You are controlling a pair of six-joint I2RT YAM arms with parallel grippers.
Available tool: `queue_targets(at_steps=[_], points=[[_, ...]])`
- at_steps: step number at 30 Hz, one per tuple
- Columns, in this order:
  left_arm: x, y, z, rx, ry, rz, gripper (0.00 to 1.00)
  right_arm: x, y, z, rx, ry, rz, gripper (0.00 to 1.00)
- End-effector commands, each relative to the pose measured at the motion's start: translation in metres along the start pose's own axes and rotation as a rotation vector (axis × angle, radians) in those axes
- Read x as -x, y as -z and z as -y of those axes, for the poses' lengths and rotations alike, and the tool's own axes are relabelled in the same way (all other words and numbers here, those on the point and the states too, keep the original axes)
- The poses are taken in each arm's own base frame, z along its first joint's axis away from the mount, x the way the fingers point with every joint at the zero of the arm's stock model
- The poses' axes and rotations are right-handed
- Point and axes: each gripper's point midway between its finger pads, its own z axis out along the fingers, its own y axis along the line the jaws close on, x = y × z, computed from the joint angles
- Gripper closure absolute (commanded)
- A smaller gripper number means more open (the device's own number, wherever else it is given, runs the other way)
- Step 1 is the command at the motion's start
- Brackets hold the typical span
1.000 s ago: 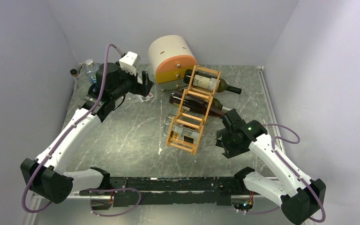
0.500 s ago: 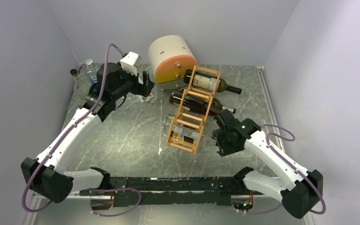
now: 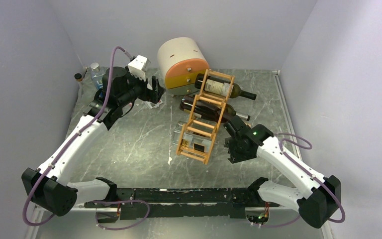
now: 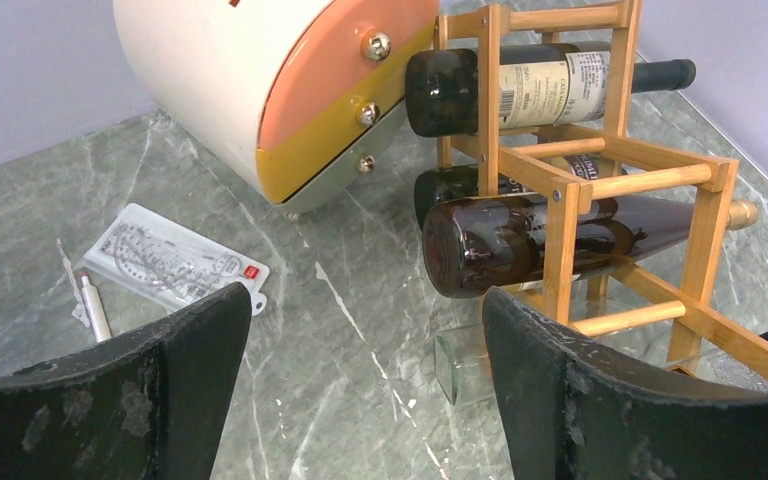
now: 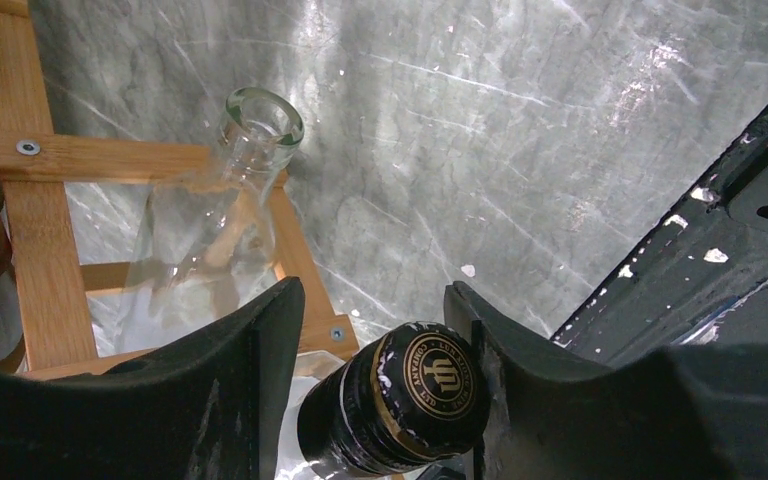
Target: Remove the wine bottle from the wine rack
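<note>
The light wooden wine rack (image 3: pixel 206 117) stands mid-table, tilted, holding several bottles. A labelled dark bottle (image 3: pixel 224 89) lies in the top tier and another dark bottle (image 3: pixel 204 110) below it. In the right wrist view a black, gold-printed bottle cap (image 5: pixel 410 395) sits between my right gripper's (image 5: pixel 375 300) open fingers, touching the right finger, with a gap at the left one. A clear glass bottle (image 5: pixel 230 200) lies in the rack (image 5: pixel 40 200) beyond. My left gripper (image 4: pixel 365 300) is wide open and empty, left of the rack (image 4: pixel 600 180), above the table.
A round cream-and-orange drawer box (image 3: pixel 181 64) stands behind the rack. A clear plastic packet (image 4: pixel 175 258) and a pen (image 4: pixel 93 308) lie on the marble under the left gripper. Small bottles (image 3: pixel 95 72) stand at the back left. A black rail (image 3: pixel 179 195) runs along the front edge.
My right gripper has moved left toward the rack's lower end, and the capped bottle neck now sits between its fingers. The left arm has barely moved.
</note>
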Motion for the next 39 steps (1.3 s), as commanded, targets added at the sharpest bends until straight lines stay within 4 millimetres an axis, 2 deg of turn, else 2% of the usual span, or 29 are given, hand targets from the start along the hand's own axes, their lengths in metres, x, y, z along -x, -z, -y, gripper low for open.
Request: queue_targets(at_steps=[1,5,8,11,16,19,23,29,39], points=[[0.026,0.01,0.012,-0.041,-0.006,0.068,0.11,0.003,0.011,-0.014,0.068,-0.028,0.012,0.52],[0.024,0.008,0.012,-0.043,-0.005,0.063,0.11,0.006,0.012,-0.011,0.064,-0.036,0.021,0.68],[0.024,0.008,0.012,-0.042,-0.004,0.061,0.11,0.008,0.012,-0.009,0.073,-0.047,0.021,0.74],[0.023,0.007,0.013,-0.046,-0.004,0.059,0.11,0.009,0.013,-0.006,0.081,-0.05,0.017,0.85],[0.021,0.006,0.013,-0.047,-0.004,0.053,0.11,0.02,0.017,0.001,0.06,-0.052,0.066,0.99],[0.02,0.004,0.013,-0.047,-0.003,0.048,0.11,0.019,0.02,-0.012,0.153,-0.039,0.048,1.0],[0.017,0.002,0.012,-0.043,-0.003,0.041,0.11,0.016,0.017,-0.017,0.246,-0.073,0.009,1.0],[0.012,-0.002,0.012,-0.041,-0.005,0.026,0.11,0.03,0.025,-0.028,0.442,-0.122,0.025,1.0],[0.006,-0.008,0.011,-0.032,-0.009,0.009,0.11,0.055,0.037,-0.016,0.575,-0.207,0.056,1.0]])
